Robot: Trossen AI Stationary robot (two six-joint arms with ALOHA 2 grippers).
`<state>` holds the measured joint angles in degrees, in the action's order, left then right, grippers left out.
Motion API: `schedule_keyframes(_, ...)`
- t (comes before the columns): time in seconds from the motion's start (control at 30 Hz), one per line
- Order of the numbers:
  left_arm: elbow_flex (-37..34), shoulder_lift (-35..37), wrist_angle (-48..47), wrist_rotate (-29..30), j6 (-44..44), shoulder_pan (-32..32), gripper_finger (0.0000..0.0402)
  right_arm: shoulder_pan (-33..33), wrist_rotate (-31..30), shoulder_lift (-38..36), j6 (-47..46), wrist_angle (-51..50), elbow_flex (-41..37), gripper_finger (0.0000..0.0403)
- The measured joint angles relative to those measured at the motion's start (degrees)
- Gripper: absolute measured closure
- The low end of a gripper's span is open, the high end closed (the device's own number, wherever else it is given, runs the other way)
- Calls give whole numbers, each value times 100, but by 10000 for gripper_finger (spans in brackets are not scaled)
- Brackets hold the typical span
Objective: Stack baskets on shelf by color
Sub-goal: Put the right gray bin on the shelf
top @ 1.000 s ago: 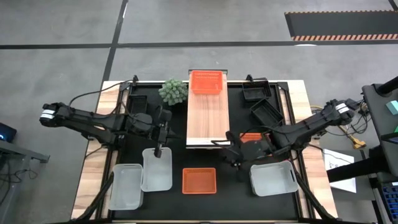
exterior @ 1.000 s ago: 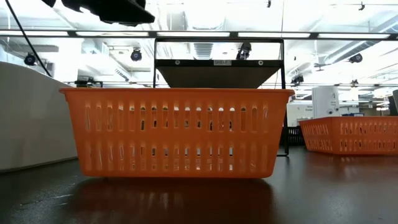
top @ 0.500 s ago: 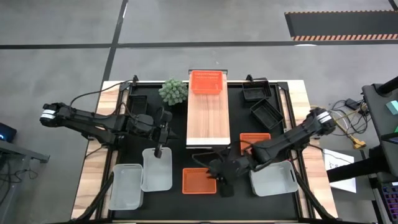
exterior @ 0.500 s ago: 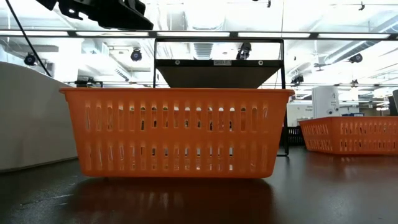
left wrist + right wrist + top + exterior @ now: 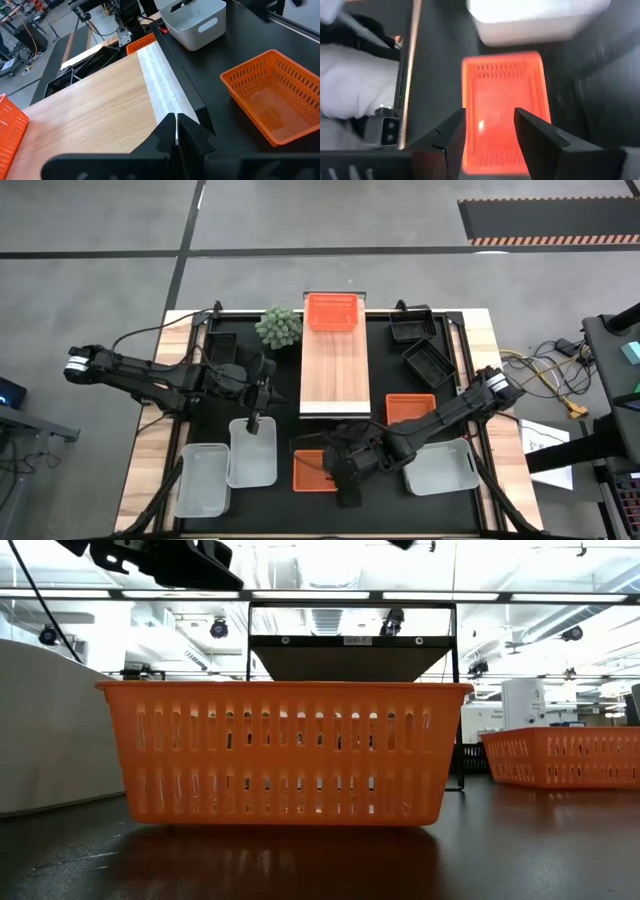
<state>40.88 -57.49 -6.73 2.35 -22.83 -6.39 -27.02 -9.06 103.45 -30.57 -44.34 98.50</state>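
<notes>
An orange basket (image 5: 312, 470) (image 5: 502, 107) (image 5: 285, 752) rests on its base on the black mat near the table's front edge. My right gripper (image 5: 345, 472) (image 5: 490, 137) hovers above it, open, its fingers apart with the basket showing between them, touching nothing. A second orange basket (image 5: 410, 408) sits to the right of the shelf (image 5: 335, 370), and a third (image 5: 331, 311) sits on the shelf's far end. My left gripper (image 5: 176, 131) (image 5: 272, 387) is shut and waits at the shelf's left side, holding nothing.
Two white baskets (image 5: 252, 452) (image 5: 203, 480) sit at the near left and one (image 5: 438, 467) at the near right. Black baskets (image 5: 427, 362) (image 5: 411, 330) lie at the far right. A green plant (image 5: 279, 326) stands left of the shelf's far end.
My right gripper has swung from beside the right-hand orange basket toward the table's left and near edge, sinking a little, and now hangs over the near orange basket. The baskets have stayed where they were.
</notes>
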Motion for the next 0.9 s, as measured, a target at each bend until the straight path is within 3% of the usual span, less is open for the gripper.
schedule_keyframes(0.2, 5, 73, 1, -26, -2, -31, 400, -147, 431, 23, -2699, -2689, 181, 243)
schedule_keyframes(0.33, 4, 227, 6, -28, -164, -31, 400, -726, 929, 8, -2792, -3809, 181, 243)
schedule_keyframes(0.43, 2, 330, 6, -29, -202, -31, 400, -1241, 1560, 7, -2855, -4074, 187, 243)
schedule_keyframes(0.6, 6, 511, 20, -33, -408, -31, 400, -2133, 1808, -9, -2850, -4037, 194, 247)
schedule_keyframes(0.73, 4, 591, 18, -34, -499, -31, 400, -2737, 1553, 61, -2923, -4055, 166, 263)
schedule_keyframes(0.9, 4, 638, 23, -35, -505, -28, 400, -3003, 1363, 66, -3320, -4260, -13, 283)
